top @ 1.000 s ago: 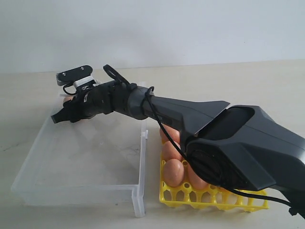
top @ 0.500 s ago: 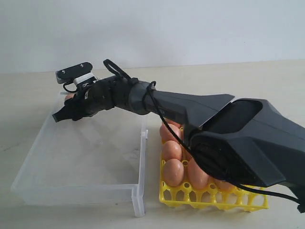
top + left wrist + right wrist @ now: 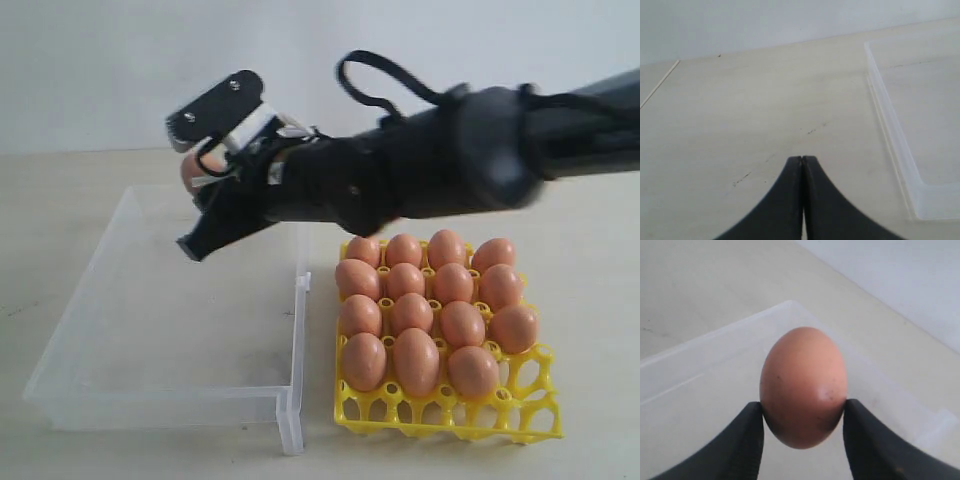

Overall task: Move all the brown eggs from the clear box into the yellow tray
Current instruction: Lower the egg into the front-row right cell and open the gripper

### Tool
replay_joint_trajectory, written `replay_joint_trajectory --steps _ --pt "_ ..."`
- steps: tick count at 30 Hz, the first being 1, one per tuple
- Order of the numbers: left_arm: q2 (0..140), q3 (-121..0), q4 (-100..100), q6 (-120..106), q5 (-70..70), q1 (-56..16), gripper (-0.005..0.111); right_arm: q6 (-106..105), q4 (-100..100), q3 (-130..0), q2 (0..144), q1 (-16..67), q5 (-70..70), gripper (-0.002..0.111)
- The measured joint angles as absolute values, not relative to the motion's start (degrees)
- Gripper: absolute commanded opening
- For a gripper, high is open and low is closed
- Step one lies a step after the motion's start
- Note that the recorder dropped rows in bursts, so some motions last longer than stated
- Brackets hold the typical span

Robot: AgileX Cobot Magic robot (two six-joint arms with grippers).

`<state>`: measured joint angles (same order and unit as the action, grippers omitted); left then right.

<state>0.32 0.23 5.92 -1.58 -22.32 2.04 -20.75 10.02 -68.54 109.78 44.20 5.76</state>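
Brown eggs: fifteen sit in the yellow tray, just beside the clear box. The left gripper, jaws pressed together, hangs outside the box wall. Above the box's far side the right gripper pinches a sixteenth egg, apparently the last. Step: transfer. Next: lower it into the tray's vacant cup, away from the box.

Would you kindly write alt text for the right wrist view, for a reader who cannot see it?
A faintly speckled brown egg is gripped at its lower sides between the two black jaws of the right gripper. Behind it are a corner of the clear box and a pale tabletop.
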Motion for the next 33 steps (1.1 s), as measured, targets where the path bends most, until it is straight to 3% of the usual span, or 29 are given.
replay_joint_trajectory --steps 6,9,15,33 --pt "0.3 0.2 5.9 -1.6 -22.3 2.0 0.000 -28.7 25.7 -43.3 91.2 43.5 18.1 0.000" --pt "0.3 0.2 5.9 -1.6 -22.3 2.0 0.000 -25.8 31.6 -28.6 81.3 43.5 30.9 0.000" --pt "0.3 0.2 5.9 -1.6 -22.3 2.0 0.000 -15.7 28.4 -6.2 72.4 43.3 46.3 0.000" --pt "0.3 0.2 5.9 -1.6 -22.3 2.0 0.000 -12.7 32.9 -1.0 83.4 43.3 48.7 0.000"
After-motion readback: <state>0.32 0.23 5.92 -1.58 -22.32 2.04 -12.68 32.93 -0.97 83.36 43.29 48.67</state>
